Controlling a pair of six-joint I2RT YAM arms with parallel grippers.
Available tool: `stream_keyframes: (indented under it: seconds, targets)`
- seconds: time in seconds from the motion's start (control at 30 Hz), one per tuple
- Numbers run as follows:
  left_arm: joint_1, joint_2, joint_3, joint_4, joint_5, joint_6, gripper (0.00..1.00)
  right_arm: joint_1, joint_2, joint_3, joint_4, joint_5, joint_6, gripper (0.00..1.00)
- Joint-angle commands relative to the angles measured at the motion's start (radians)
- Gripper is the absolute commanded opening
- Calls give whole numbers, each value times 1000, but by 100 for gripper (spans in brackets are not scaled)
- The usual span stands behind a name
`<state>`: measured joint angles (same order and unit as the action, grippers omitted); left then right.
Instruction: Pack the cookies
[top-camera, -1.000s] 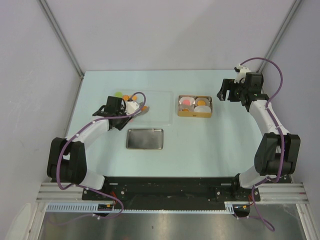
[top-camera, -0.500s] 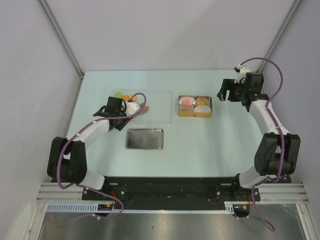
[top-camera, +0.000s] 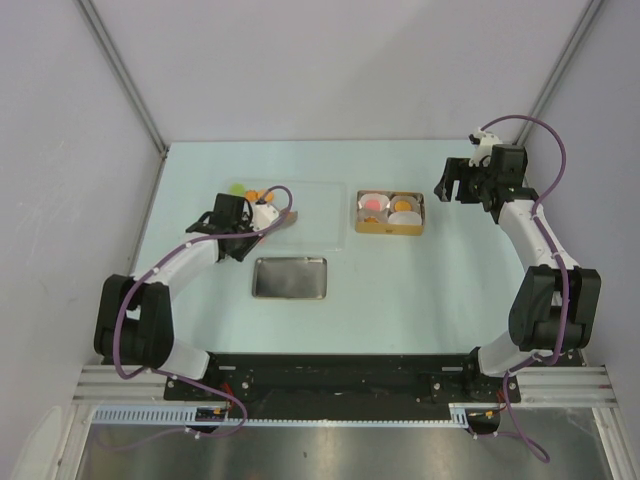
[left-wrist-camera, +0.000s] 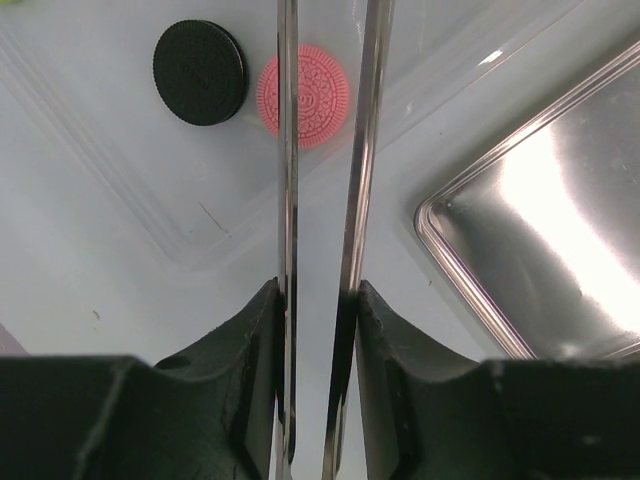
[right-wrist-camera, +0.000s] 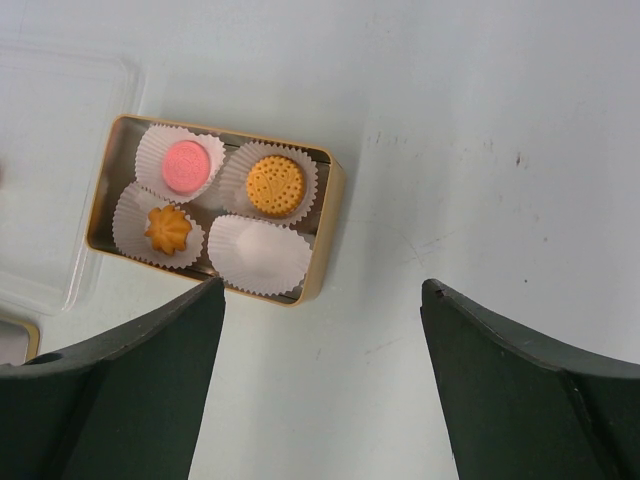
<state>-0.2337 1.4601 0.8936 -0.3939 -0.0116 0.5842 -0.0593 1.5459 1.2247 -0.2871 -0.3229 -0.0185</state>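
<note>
The left gripper (left-wrist-camera: 328, 60) points down, its jaws a narrow slit apart. The right gripper (right-wrist-camera: 322, 290) hangs from its outstretched arm, jaws wide.

Lit brightly and evenly from above, with only soft, faint shadows on the pale table (top-camera: 400, 270). Hard white glare across the steel tray (left-wrist-camera: 540, 230) in the left wrist view, a small glint on the clear plastic tray (left-wrist-camera: 490, 58). Sharp on the pink cookie (left-wrist-camera: 320, 85) and black cookie (left-wrist-camera: 200, 72), blurred on the left fingers (left-wrist-camera: 240, 400) near the lens. Crisp on the gold tin (right-wrist-camera: 325, 230), soft on the right fingers (right-wrist-camera: 120, 390).
</note>
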Motion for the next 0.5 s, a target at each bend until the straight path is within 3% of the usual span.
stream_keyframes:
  seconds: [0.0, 0.47]
  targets:
    - [-9, -56, 41, -11, 50, -9, 34, -4, 5, 4, 2, -10, -1, 84]
    - [-9, -107, 87, -56, 71, -18, 35, -4, 10, 4, 3, -7, -1, 84]
